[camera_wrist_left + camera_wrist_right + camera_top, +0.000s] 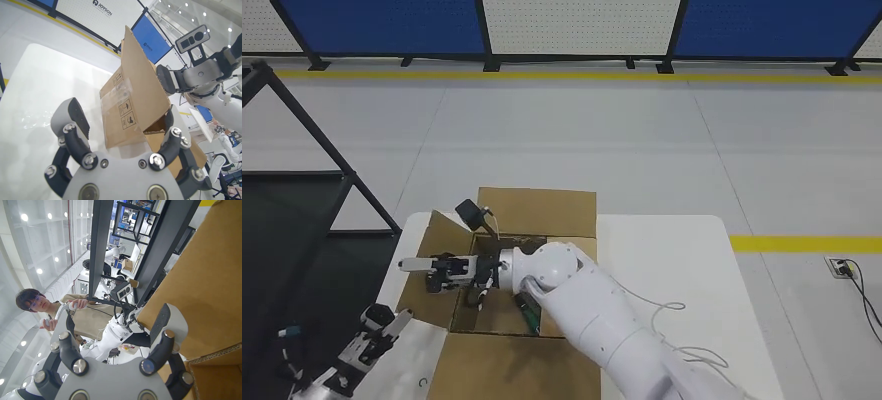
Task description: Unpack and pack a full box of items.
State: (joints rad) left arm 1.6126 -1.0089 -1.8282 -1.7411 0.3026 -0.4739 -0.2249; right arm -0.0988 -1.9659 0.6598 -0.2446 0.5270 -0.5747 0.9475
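From above, the corrugated brown box [537, 212] sits open on the smooth white worktop [672, 260], flaps splayed. My left wrist view adds crinkled clear tape [117, 94] on its side wall. There my left pincer [122, 110] gapes wide at a corner. My right pincer [115, 313], also spread wide, has one ribbed finger [160, 321] just beside a flap.

A black frame [317, 135] stands beside the white table [672, 262], blue panels [382, 25] beyond, possibly a floor socket [839, 266] apart.
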